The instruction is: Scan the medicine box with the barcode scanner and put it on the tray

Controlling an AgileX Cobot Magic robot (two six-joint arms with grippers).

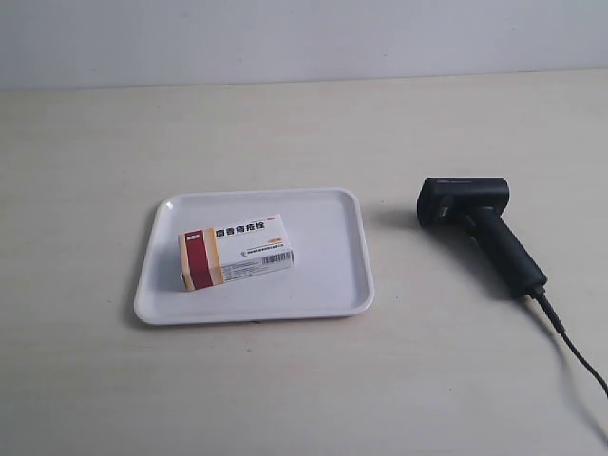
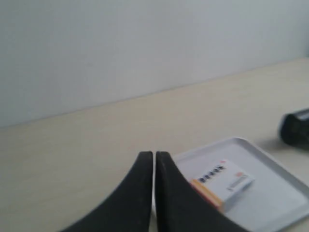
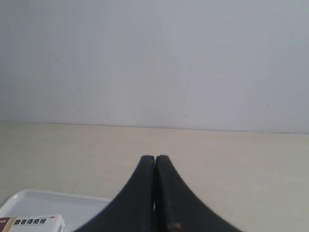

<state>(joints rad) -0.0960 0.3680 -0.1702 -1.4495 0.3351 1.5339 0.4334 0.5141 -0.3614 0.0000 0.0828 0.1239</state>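
The white medicine box [image 1: 236, 251] with its red and orange band lies flat inside the white tray [image 1: 332, 290], barcode side facing the front. The black barcode scanner [image 1: 480, 228] lies on the table to the tray's right, its cable trailing toward the lower right corner. No arm shows in the exterior view. My left gripper [image 2: 154, 155] is shut and holds nothing; beyond it I see the medicine box [image 2: 224, 178], the tray [image 2: 275, 193] and the scanner's head [image 2: 295, 128]. My right gripper [image 3: 155, 158] is shut too, empty, with the box [image 3: 34, 223] and the tray [image 3: 63, 200] at the frame's corner.
A pale wooden table [image 1: 285, 133] carries everything. A plain light wall [image 1: 304, 38] rises behind its far edge. The scanner's cable [image 1: 575, 347] runs off the exterior view at the right.
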